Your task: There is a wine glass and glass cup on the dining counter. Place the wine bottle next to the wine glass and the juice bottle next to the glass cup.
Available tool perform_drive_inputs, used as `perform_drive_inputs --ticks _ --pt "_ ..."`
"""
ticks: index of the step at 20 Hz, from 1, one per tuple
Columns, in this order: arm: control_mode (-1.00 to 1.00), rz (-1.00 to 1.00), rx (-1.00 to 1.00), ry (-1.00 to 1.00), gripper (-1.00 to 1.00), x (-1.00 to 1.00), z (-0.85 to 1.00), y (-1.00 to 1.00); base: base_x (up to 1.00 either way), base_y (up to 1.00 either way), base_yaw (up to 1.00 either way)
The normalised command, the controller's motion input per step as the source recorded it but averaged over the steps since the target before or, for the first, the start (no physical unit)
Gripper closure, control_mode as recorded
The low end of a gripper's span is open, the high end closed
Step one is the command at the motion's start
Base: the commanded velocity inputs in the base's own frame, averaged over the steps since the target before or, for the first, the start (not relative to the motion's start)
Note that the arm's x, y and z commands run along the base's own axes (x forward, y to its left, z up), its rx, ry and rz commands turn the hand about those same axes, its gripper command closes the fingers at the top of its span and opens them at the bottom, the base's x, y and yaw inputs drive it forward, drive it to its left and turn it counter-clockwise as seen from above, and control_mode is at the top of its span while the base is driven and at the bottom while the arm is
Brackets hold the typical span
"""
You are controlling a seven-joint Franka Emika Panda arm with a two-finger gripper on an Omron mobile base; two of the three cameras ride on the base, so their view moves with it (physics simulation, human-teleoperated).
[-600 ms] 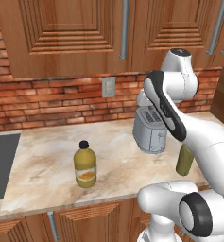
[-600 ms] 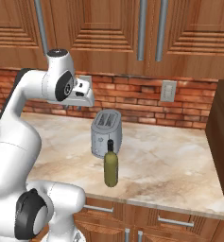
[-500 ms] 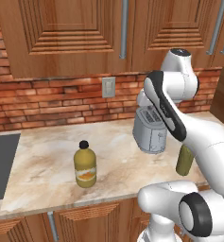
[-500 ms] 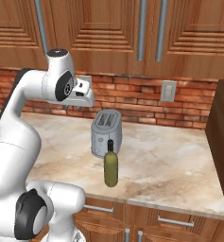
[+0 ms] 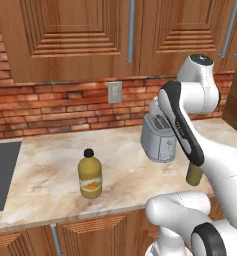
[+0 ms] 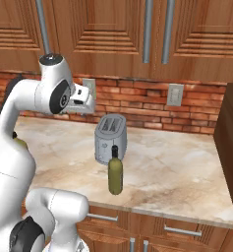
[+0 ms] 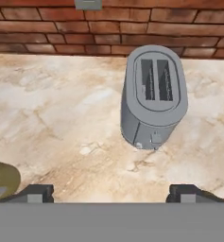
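two jaws wide apart, holding nothing — arm raised, hand aimed down over the worktop near the toaster (image 7: pixel 153 97).

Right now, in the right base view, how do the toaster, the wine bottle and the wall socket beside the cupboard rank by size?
1. Toaster, bulkiest.
2. Wine bottle, about as tall but much slimmer, and nearer the camera, so this ranking is unsure.
3. Wall socket, smallest.

Juice bottle (image 5: pixel 90 174) yellow, black cap, orange-white label; wine bottle (image 6: pixel 115 173) olive-green, dark neck; toaster (image 7: pixel 153 96) grey, dark slots; worktop (image 6: pixel 172 172) beige marbled; wall (image 5: pixel 50 107) red-brown brick; cabinets (image 6: pixel 113 29) brown wood, grey handles.
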Motion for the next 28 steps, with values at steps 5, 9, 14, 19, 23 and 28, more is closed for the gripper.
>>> perform_drive_inputs --ticks 5,9,14,19,23,28 --pt "-1.00 -0.39 0.00 -0.14 -1.00 -0.45 -0.03 0.00 0.00 0.00 0.00" --pt "-1.00 -0.56 0.00 -0.10 -1.00 -0.39 -0.09 0.00 0.00 0.00 0.00" --pt "-1.00 -0.47 0.00 -0.13 -1.00 -0.40 -0.11 0.01 0.00 0.00 0.00" --pt "-1.00 -0.39 0.00 -0.14 -1.00 -0.40 -0.15 0.02 0.00 0.00 0.00" --pt "-1.00 -0.30 0.00 -0.12 -1.00 -0.23 -0.22 0.00 0.00 0.00 0.00" --pt "-1.00 -0.15 -0.03 -0.16 -1.00 -0.18 -0.30 0.00 0.00 0.00 0.00"
